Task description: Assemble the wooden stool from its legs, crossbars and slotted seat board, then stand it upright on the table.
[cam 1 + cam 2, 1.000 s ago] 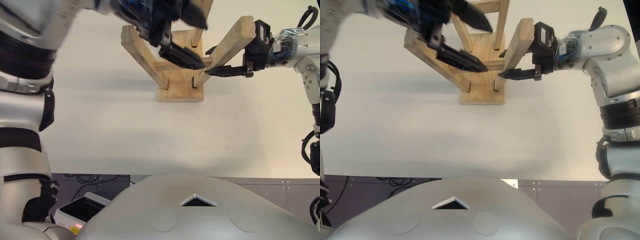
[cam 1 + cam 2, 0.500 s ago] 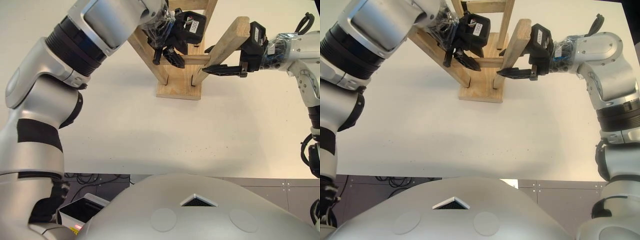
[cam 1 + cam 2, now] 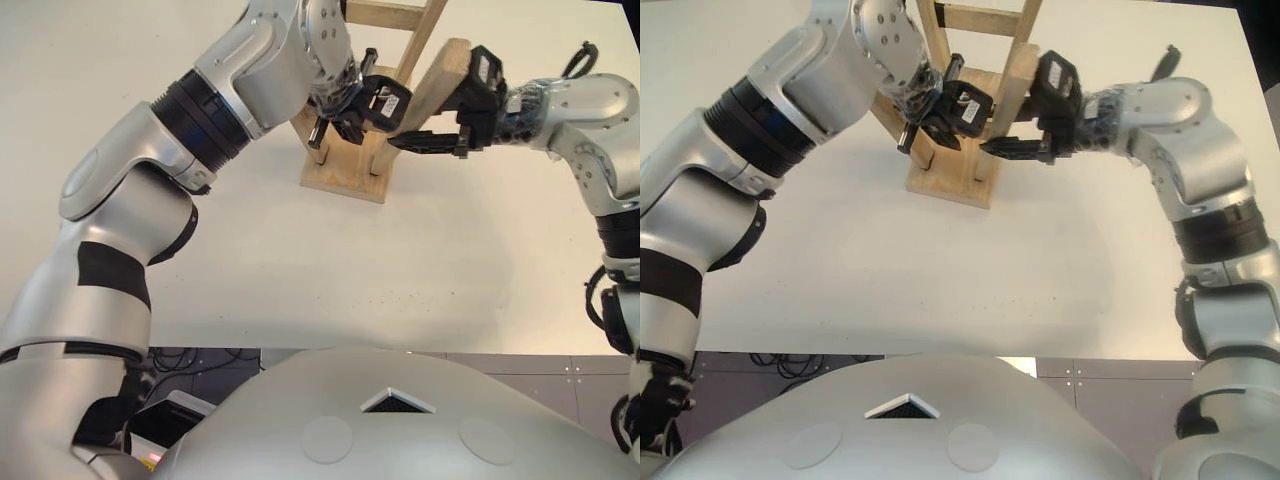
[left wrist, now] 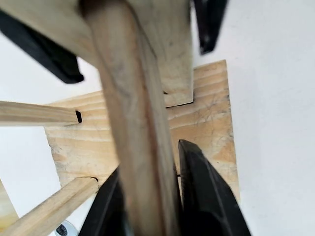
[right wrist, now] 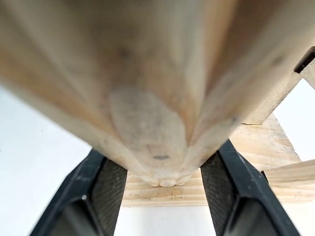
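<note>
Since the stool [image 3: 374,160] is stiff, dry wood held only by slotted joints, it is judged light but liable to rack apart if lifted by one piece. Hold is best taken low on the legs, near the seat board [image 3: 340,186]. It is found inverted, with the seat board flat on the table [image 3: 300,270]. The left gripper [image 4: 150,201] is clamped on a crossbar [image 4: 133,123], with the arm stretched forward. The right gripper [image 3: 415,122] is clenched across an outer leg [image 3: 437,75], with the elbow bent.
</note>
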